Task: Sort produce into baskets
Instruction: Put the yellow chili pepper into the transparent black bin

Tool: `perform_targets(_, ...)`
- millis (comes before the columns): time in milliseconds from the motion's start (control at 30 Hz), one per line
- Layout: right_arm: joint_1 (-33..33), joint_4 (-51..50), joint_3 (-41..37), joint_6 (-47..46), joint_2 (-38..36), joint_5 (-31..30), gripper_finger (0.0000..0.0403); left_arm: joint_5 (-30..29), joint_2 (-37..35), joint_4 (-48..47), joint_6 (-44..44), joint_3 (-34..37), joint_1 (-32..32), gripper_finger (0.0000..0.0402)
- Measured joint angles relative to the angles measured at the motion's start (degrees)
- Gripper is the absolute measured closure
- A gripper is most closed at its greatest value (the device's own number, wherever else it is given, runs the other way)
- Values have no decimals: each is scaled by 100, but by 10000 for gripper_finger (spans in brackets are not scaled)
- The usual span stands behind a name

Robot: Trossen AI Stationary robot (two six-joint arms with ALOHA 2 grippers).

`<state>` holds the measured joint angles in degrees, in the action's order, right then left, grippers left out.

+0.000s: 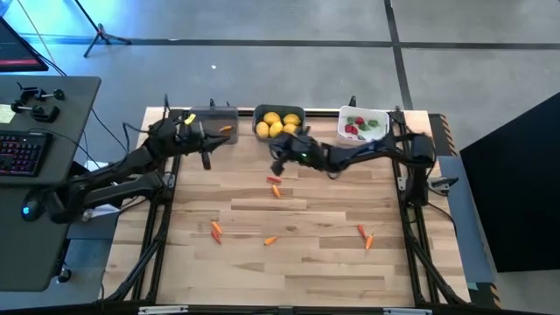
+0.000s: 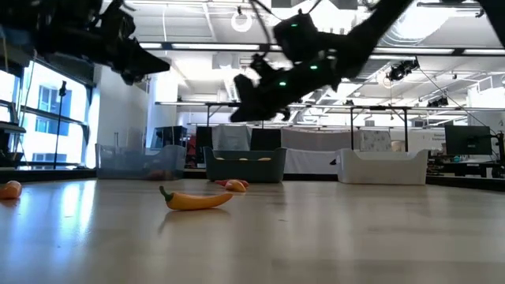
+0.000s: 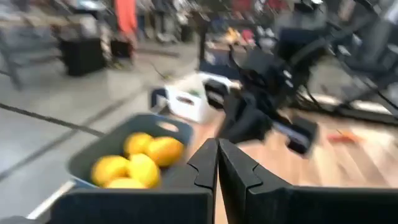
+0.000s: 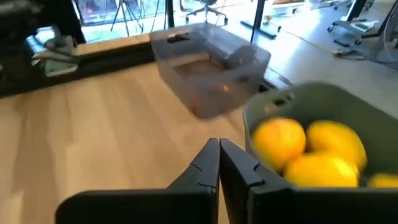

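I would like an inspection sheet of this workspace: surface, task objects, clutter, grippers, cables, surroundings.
Surface: wooden table, bare planks in front.
Task objects: three bins along the far edge. Clear-grey bin with an orange piece inside; teal bin with yellow lemons; white bin with red and green bits. Loose chili peppers on the table, two more pieces near the middle.
Clutter: nothing seen on the table.
Grippers: left gripper shut, empty, near the clear-grey bin; right gripper shut, empty, in front of the teal bin.
Cables: black leads along the table's left side.
Surroundings: desk with keyboard to the left.
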<state>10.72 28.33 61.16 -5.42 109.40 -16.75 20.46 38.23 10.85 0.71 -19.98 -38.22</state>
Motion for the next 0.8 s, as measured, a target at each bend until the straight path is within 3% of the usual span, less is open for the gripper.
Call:
perform_targets(200, -171, 634, -1361, -53, -900, 74, 403, -199, 172, -2118, 289, -858, 862, 401)
perform_targets(367, -210, 1210, -2145, -213, -1200, 94, 403, -323, 582, -3463, 402, -1262, 1655, 402)
perform_targets(633, -210, 1362, -2448, -203, -1263, 105, 403, -374, 1612, -4316, 262, -1426, 3000, 401)
perform_targets(800, -212, 1349, -2451, -81, -1263, 219, 403, -437, 2176, -4524, 193, -1424, 3802, 379)
